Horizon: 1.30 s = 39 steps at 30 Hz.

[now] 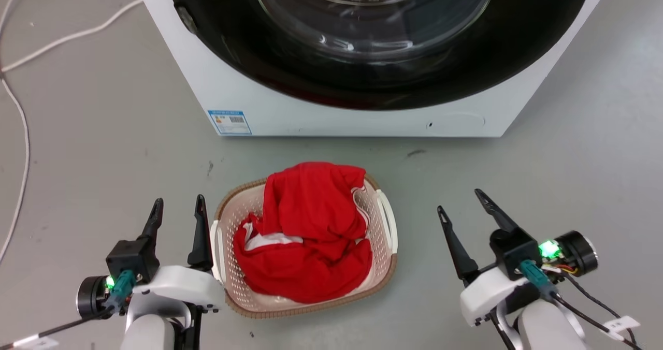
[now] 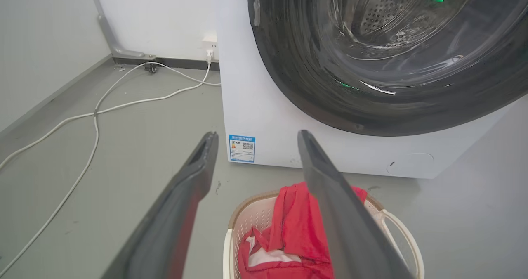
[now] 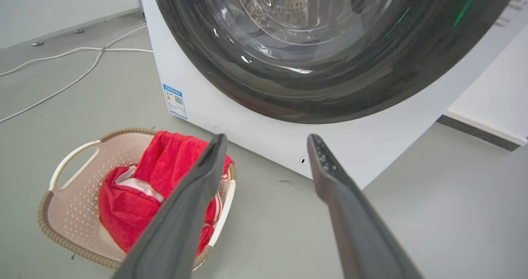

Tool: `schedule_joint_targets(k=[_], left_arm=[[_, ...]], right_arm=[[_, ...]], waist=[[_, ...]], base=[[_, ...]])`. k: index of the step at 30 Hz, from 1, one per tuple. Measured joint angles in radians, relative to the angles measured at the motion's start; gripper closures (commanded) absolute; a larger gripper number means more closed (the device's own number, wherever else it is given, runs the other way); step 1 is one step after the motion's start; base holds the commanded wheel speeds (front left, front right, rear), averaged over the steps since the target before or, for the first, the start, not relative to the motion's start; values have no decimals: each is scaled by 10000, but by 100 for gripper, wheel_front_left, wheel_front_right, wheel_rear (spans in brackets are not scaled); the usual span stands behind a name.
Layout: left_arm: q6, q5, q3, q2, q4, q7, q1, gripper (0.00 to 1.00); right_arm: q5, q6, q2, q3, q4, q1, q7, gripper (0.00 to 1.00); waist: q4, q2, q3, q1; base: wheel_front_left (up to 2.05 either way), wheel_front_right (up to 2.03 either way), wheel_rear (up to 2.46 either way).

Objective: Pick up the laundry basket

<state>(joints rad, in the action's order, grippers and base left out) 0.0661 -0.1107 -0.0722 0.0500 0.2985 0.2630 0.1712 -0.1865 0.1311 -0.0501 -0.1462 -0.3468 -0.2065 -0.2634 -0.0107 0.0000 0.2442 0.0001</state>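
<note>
Head view is showing the left gripper (image 1: pixel 179 202) with its two dark fingers standing apart, gripping nothing, just beside the laundry basket (image 1: pixel 239 213) at its white left handle (image 1: pixel 216 251); whether the nearer finger is touching it I cannot tell. The right gripper (image 1: pixel 459 200) is likewise gaping empty, hovering well apart from the basket's right handle (image 1: pixel 388 220). The basket is sitting upright on the grey floor (image 1: pixel 103 132), with red clothing (image 1: pixel 311 225) heaped inside and draping over its far rim, and the white washing machine (image 1: pixel 362 117) is standing just beyond it. Judging by the thin perforated plastic, it is likely going to feel light and slightly flexible, the load soft. Taking both side handles together looks the steadiest hold, keeping it level.
</note>
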Motion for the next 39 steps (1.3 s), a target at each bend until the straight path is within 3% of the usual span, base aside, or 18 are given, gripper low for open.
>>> schedule_joint_targets(k=[16, 39], left_arm=[[393, 130, -598, -6, 2598, 0, 1819, 0], [600, 286, -742, 46, 4717, 0, 4095, 0]], right_arm=[[-332, 0, -29, -840, -2709, -2270, 2, 0], [-454, 0, -198, -1083, -5590, -4989, 0, 0]], waist=[[280, 0, 2180, 0], [687, 0, 4726, 0]], base=[[0, 0, 0], [0, 0, 0]])
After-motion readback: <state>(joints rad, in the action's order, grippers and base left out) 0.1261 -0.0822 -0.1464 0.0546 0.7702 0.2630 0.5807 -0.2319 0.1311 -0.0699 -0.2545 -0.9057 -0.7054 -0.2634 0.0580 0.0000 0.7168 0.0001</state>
